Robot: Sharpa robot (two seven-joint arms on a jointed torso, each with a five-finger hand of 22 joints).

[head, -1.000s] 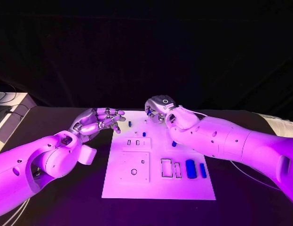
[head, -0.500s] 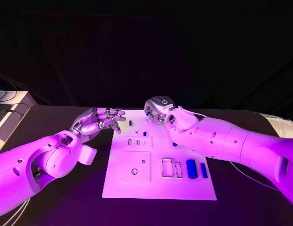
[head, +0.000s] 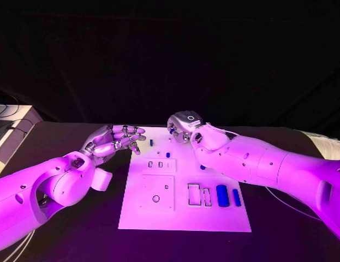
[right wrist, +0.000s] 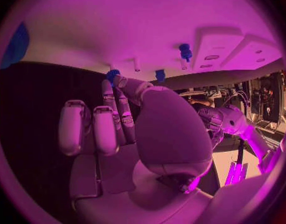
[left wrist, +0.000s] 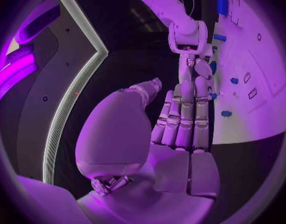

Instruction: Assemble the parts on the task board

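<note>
The white task board (head: 158, 218) lies in the middle of the black table. On it, two long blue parts (head: 221, 195) lie side by side at its near right, and small blue parts (head: 168, 155) stand nearer the far edge. My right hand (head: 187, 126) is down at the board's far edge. In the right wrist view this hand (right wrist: 137, 119) pinches a small blue part (right wrist: 112, 74) between thumb and fingertip, close to the board (right wrist: 118, 40). My left hand (head: 114, 139) is held beside the board's far left corner. Its fingers (left wrist: 183, 114) are stretched out, the thumb is apart, and it holds nothing.
A pale box (head: 4, 142) with cables stands off the table's left side. Raised white blocks with slots (head: 159, 165) sit on the board's left half. Bare black table lies on both sides of the board.
</note>
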